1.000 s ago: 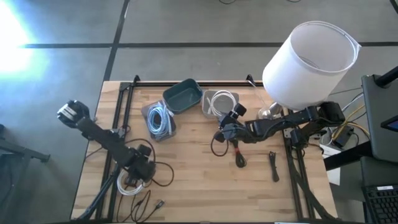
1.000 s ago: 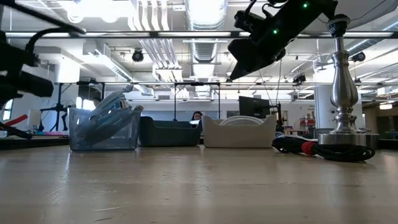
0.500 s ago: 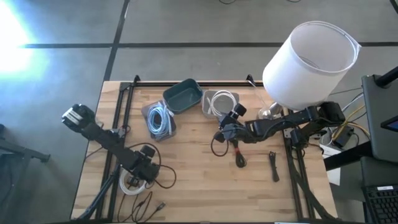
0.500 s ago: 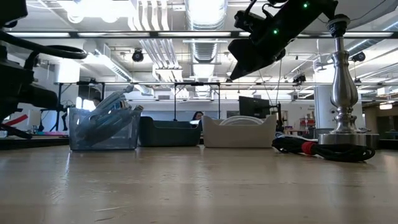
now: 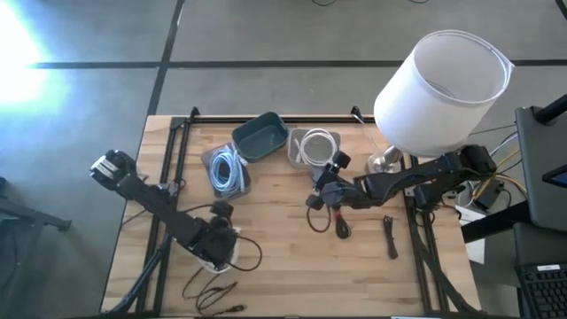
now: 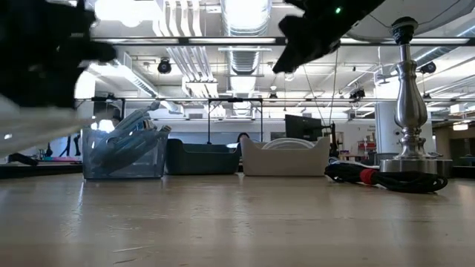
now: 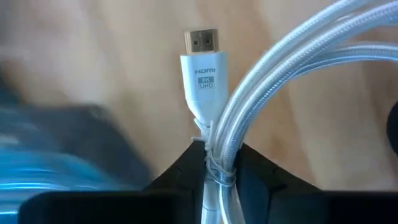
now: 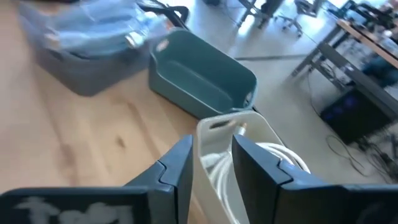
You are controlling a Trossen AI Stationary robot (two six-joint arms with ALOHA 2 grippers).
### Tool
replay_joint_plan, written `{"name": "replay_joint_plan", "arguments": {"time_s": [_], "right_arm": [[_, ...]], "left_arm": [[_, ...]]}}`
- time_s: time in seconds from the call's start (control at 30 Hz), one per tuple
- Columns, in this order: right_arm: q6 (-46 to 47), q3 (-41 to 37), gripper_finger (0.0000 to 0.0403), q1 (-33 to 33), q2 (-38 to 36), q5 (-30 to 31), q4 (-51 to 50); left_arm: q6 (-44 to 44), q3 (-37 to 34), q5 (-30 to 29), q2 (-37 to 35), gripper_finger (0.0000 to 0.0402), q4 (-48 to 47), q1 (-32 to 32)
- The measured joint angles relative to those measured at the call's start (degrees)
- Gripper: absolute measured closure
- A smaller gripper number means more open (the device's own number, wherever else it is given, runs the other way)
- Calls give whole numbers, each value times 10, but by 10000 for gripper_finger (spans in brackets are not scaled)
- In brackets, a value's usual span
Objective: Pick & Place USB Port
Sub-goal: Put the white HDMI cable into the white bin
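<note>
White HDMI cable (image 7: 219, 134), coiled and tied, was clamped at its bundle in the left gripper (image 5: 218, 244) over the table's (image 5: 275, 275) left part. The right gripper (image 5: 324, 189) hovered at centre, its fingers (image 8: 177, 167) slightly parted and empty, at five o'clock from the beige bin (image 5: 312, 146) and teal bin (image 5: 260, 136).

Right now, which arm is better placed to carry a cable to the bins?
Left, probably. The left gripper is shut on the white HDMI cable. The right gripper is open and holds nothing, hovering near the cream bin.
</note>
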Motion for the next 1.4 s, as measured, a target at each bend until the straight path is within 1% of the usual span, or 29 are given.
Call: {"name": "replay_joint_plan", "arguments": {"time_s": [0.07, 0.13, 0.23, 0.33, 0.43, 0.53, 0.7, 0.8, 0.83, 0.9, 0.97, 1.03, 1.07, 1.17, 1.23, 1.4], "right_arm": [[4, 0, 293, 16, -15, 0, -14], [20, 0, 294, 32, -31, 0, -33], [56, 0, 299, 61, -61, -1, -79], [101, 0, 305, 89, -93, -19, -132], [132, -1, 311, 116, -121, -30, -175], [147, -2, 316, 140, -145, -34, -205], [202, -5, 319, 167, -171, -88, -257], [211, -15, 316, 180, -175, -97, -284], [215, -22, 314, 184, -176, -97, -288], [239, -34, 311, 186, -179, -98, -291], [255, -44, 309, 188, -184, -100, -296], [258, -53, 307, 188, -195, -101, -297], [258, -58, 306, 189, -202, -102, -296], [269, -77, 305, 189, -231, -103, -296], [274, -92, 306, 188, -252, -103, -297], [306, -126, 312, 188, -301, -103, -296]], "left_arm": [[7, 30, -51, 0, 324, 5, 1], [19, 56, -88, 0, 324, 3, 4], [23, 91, -152, 0, 328, 11, 10], [27, 121, -223, 0, 330, 29, 20], [61, 137, -267, 0, 329, 84, 37], [97, 138, -293, 1, 328, 196, 69], [185, 121, -295, 22, 327, 430, 154], [249, 119, -293, 49, 327, 559, 220], [266, 120, -285, 59, 327, 597, 244], [289, 119, -241, 83, 326, 656, 293], [289, 119, -173, 110, 326, 707, 338], [281, 120, -129, 143, 326, 749, 380], [276, 124, -122, 159, 326, 757, 397], [269, 144, -127, 210, 326, 757, 442], [261, 160, -141, 242, 326, 757, 465], [209, 206, -146, 312, 326, 760, 497]]}}
